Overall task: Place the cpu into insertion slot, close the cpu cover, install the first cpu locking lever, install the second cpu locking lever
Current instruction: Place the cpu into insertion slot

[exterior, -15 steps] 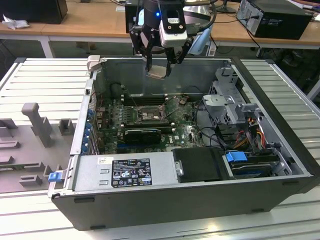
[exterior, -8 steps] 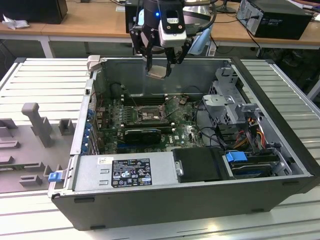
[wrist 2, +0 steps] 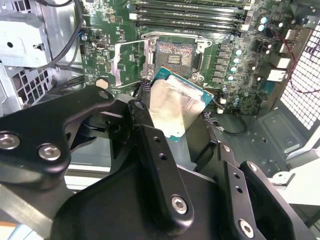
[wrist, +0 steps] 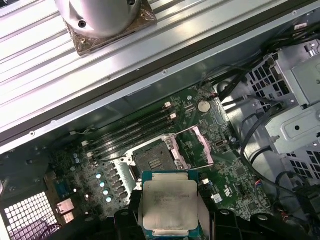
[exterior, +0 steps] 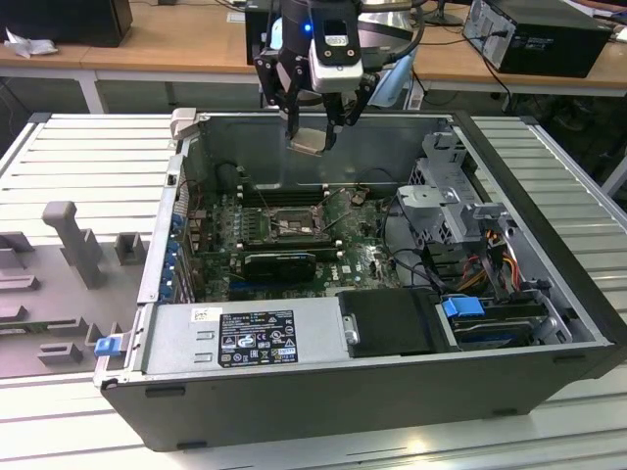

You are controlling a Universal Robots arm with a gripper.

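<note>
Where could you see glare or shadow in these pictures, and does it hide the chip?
Second wrist view: the chip carries a pale sheen, yet its outline is plain. First wrist view: the ribbed table is washed out white; the chip's face is evenly lit. Exterior view: the computer case is dim inside.

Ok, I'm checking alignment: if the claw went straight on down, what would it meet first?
Likely the open slot, with the cpu in the claw touching first; the cover is swung aside. Depth is unclear, so it could land on the board beside the slot.
</note>
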